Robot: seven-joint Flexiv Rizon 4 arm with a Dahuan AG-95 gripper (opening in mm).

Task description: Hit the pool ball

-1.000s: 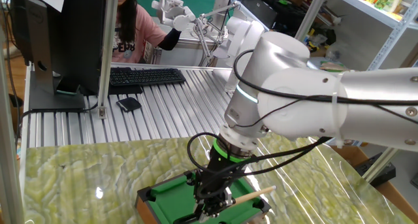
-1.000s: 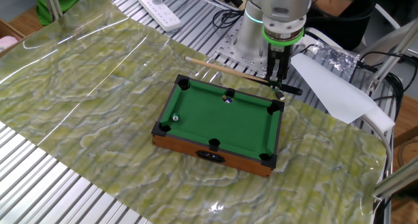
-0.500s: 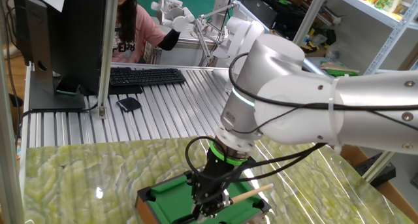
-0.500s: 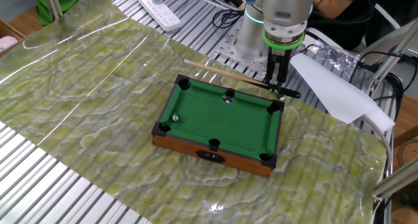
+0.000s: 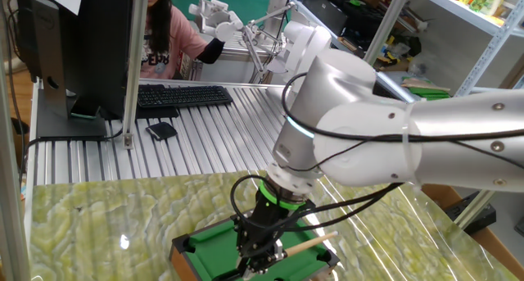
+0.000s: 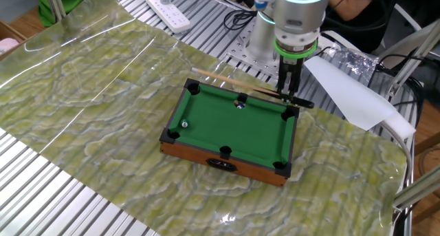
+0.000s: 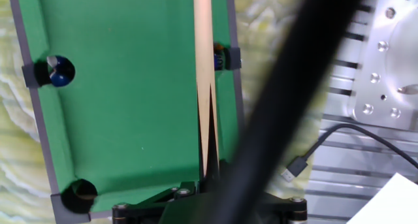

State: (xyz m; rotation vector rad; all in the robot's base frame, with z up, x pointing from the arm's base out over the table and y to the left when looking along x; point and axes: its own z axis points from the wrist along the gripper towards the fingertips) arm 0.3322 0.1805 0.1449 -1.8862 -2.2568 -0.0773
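End effector [image 6: 288,97] clenched on the cue stick [image 6: 234,82] lines it along the far rail, its tip already past the pool ball [image 6: 240,104] at upper centre; next, I judge, a short straight thrust

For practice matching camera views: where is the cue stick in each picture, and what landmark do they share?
One fixed view: cue stick at bottom centre.
Other fixed view: slanting along the far edge of the green felt, at.
Hand view: straight up the middle.
Shared landmark: the green felt.
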